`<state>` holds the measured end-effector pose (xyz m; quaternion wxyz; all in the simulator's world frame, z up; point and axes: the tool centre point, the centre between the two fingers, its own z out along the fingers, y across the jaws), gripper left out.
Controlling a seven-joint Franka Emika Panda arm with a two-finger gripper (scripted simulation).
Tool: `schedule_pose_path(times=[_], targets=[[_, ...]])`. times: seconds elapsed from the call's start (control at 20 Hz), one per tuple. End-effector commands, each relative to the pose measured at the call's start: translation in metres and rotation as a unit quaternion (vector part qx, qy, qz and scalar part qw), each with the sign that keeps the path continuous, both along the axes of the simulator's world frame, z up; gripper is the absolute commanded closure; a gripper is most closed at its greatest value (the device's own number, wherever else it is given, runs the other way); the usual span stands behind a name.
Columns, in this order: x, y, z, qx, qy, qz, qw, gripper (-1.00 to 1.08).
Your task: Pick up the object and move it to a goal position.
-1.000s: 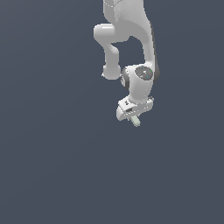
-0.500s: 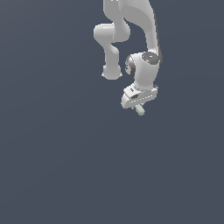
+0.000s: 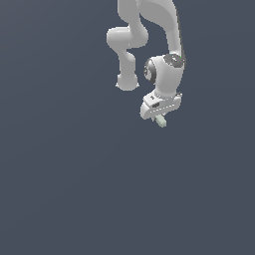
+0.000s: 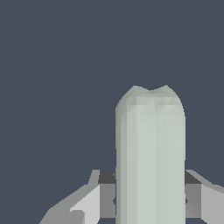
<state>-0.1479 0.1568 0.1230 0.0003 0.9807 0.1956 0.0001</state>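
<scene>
The object is a small pale grey-green rod (image 3: 161, 121) with rounded ends. In the exterior view it sticks out below my gripper (image 3: 158, 117), which is shut on it and holds it up in the air. In the wrist view the rod (image 4: 150, 157) fills the middle of the picture, clamped between the two fingers (image 4: 94, 199). The white arm (image 3: 164, 74) hangs down from the upper middle of the exterior view. No goal marker shows.
A plain dark grey-blue surface (image 3: 74, 189) lies all around and under the arm. No other objects, containers or edges show.
The gripper, with the rod in it, has moved upward and toward the exterior view's right. Its hold on the rod has not changed.
</scene>
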Motion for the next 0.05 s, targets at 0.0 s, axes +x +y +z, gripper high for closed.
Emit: schedule_pose_path(times=[0.0], targets=[[0.0004, -0.0001, 0.0001, 0.000, 0.000, 0.000, 1.0000, 1.08]])
